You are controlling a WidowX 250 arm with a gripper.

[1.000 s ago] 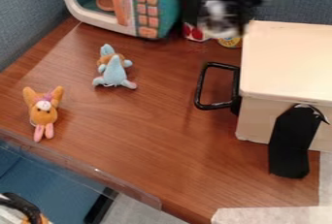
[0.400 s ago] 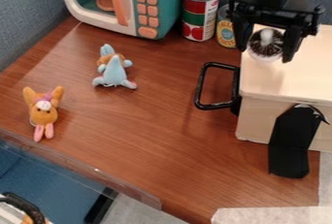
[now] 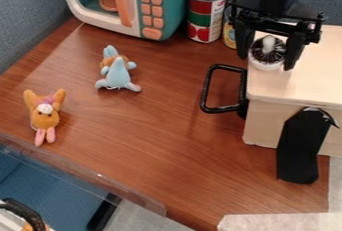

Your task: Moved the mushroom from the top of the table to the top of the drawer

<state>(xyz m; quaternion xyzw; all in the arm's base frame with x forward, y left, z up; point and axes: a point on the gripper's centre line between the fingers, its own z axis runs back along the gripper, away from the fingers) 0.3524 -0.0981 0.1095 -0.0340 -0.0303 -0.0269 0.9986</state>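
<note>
The black gripper (image 3: 268,59) hangs at the upper right, over the left back part of the drawer's pale top (image 3: 300,80). It is shut on the mushroom (image 3: 267,61), with one finger on each side of it. The mushroom has a dark-and-white patterned body, a white rim below and a pale stem pointing up. It overlaps the left edge of the drawer top in view; whether it touches that top I cannot tell. A black loop handle (image 3: 206,92) sticks out from the drawer's left side.
Two cans, a red-and-green one (image 3: 206,15) and a yellow one (image 3: 230,34), stand left of the gripper. A toy microwave (image 3: 127,5) is at the back left. A blue plush (image 3: 117,74) and an orange plush (image 3: 45,116) lie on the wooden table (image 3: 160,135).
From the back, the gripper came right and forward over the drawer with the mushroom. Since the later earlier frame, both have shifted slightly left and down in view.
</note>
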